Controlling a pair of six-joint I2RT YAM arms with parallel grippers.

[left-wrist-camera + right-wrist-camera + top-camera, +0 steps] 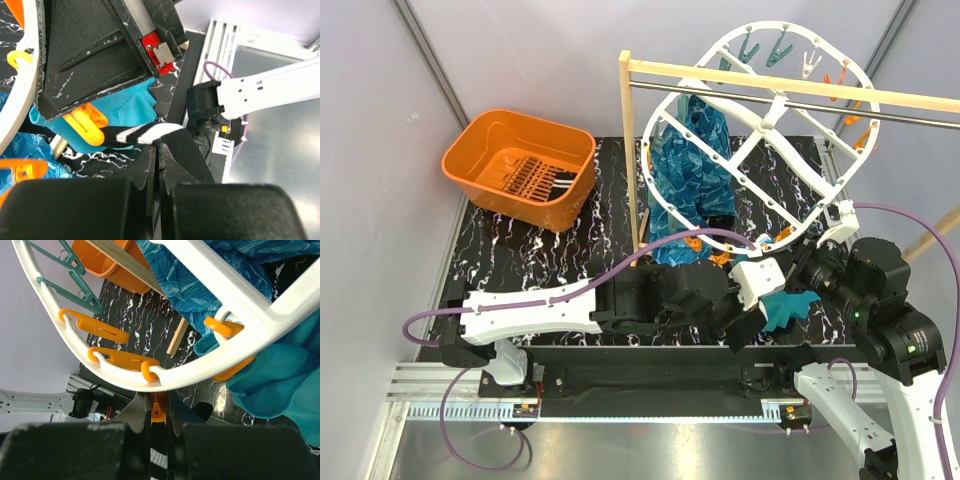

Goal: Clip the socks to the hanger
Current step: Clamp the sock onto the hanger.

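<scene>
Holding the striped sock (145, 135) clamped in the left claw (158, 167) with its end against the orange clip (86, 125) on the hanger (120, 376)'s low rim, and pinching that clip in the right claw (157, 405), seemingly to gape it for the fabric.

One hanger (225, 285), one orange basket (470, 178), two cloths (692, 170).

An orange basket (478, 148) sits at the far left corner of the black tabletop (535, 265). A wooden rack (631, 150) with a metal rod (880, 113) stands near the middle. A blue patterned cloth (690, 180) hangs just right of its post. A teal cloth (788, 305) hangs from the hanger's low rim.
</scene>
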